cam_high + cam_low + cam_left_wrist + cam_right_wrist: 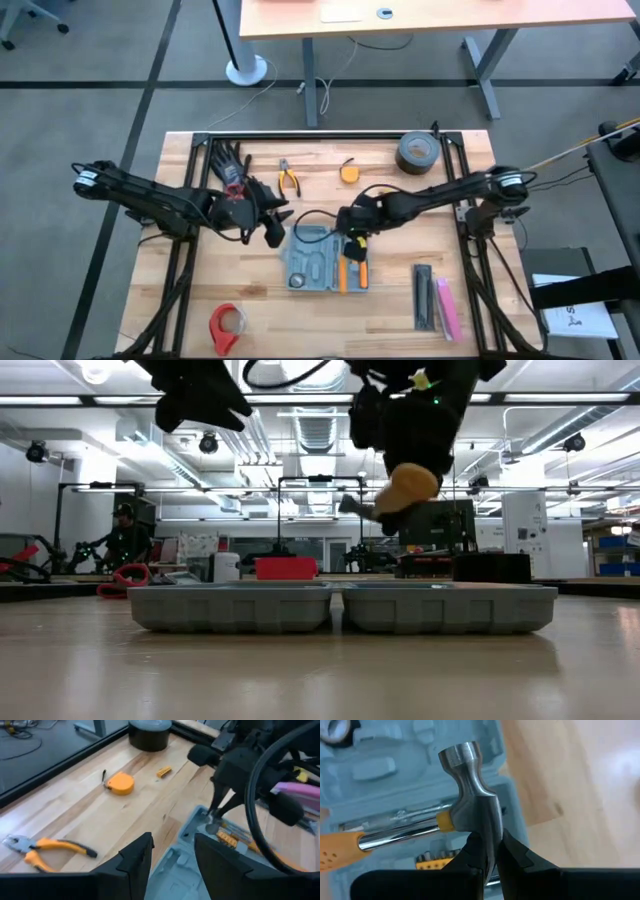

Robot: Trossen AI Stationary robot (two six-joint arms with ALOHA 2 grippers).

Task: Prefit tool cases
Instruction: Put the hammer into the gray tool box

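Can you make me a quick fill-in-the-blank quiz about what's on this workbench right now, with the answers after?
1. The right gripper is shut on the metal head of a ____.
2. The open tool case lies on the table between the two ____.
3. In the high view, the roll of red tape lies near the table's front edge on the ____ arm's side.
4. The left gripper hovers with nothing between its ____.

Answers: hammer; arms; left; fingers
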